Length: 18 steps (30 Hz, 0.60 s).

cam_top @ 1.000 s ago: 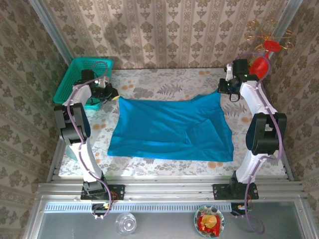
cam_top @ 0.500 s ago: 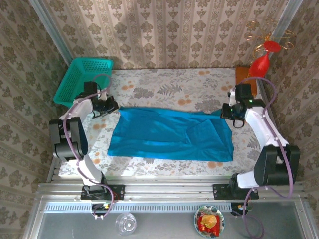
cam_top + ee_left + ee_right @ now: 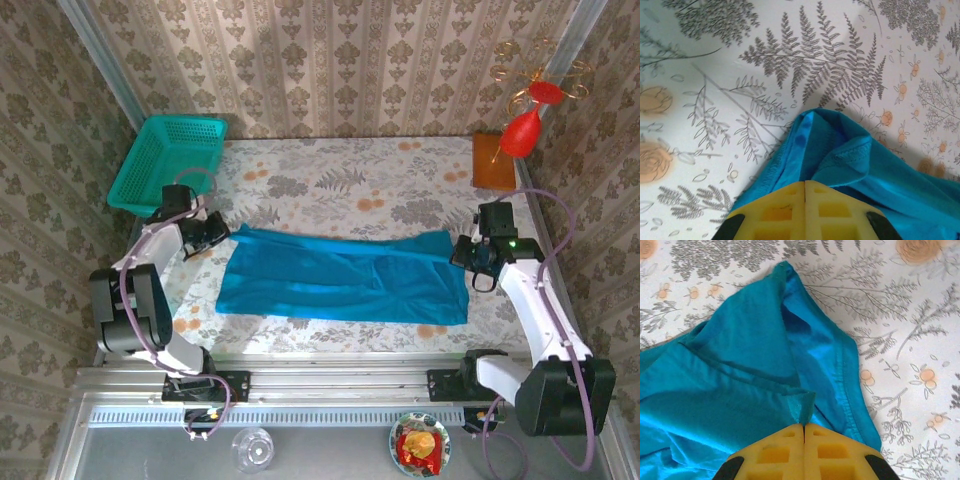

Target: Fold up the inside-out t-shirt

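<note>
The bright blue inside-out t-shirt (image 3: 340, 278) lies across the middle of the floral table as a wide band, its far edge lifted at both ends. At its far-left corner my left gripper (image 3: 222, 231) is shut on the cloth. The left wrist view shows the yellow fingertips (image 3: 805, 183) pressed together with the t-shirt (image 3: 840, 150) bunched just ahead of them. My right gripper (image 3: 462, 247) is shut on the far-right corner. In the right wrist view a thin fold of t-shirt (image 3: 740, 365) stands pinched between the tips (image 3: 803, 424).
A teal mesh basket (image 3: 165, 160) sits at the far left corner. An orange-brown block (image 3: 494, 161) lies at the far right, with a red ornament (image 3: 524, 128) hanging above it. Bare floral tablecloth (image 3: 340, 180) stretches behind the shirt.
Both grippers have pulled the shirt's far edge toward the near side, so the shirt has narrowed from a broad sheet into a folded band. Both stayed shut on the cloth.
</note>
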Each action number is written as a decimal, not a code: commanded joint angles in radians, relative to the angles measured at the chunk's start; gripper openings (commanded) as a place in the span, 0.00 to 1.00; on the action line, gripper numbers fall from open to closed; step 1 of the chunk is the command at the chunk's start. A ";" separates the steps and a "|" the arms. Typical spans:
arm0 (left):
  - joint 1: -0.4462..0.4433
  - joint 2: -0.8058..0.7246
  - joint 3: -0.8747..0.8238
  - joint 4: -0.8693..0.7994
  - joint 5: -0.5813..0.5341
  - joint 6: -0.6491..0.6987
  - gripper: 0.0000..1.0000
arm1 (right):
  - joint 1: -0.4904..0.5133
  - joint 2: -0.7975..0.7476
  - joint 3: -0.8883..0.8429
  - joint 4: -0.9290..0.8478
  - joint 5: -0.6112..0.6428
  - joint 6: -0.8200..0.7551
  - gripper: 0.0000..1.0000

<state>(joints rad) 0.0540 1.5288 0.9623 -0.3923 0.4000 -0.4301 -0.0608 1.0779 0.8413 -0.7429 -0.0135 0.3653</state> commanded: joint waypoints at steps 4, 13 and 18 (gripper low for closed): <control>0.003 -0.118 -0.103 0.015 -0.058 -0.068 0.18 | 0.005 -0.088 -0.083 -0.044 0.112 0.160 0.24; -0.050 -0.243 -0.134 0.002 -0.099 -0.035 0.27 | 0.139 -0.013 -0.013 0.001 0.069 0.147 0.36; -0.165 -0.157 -0.025 -0.089 -0.112 0.043 0.27 | 0.267 0.176 0.075 0.040 -0.005 0.110 0.36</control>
<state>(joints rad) -0.0597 1.3323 0.8696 -0.4202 0.3058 -0.4515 0.1577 1.1801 0.8650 -0.7326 0.0311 0.4965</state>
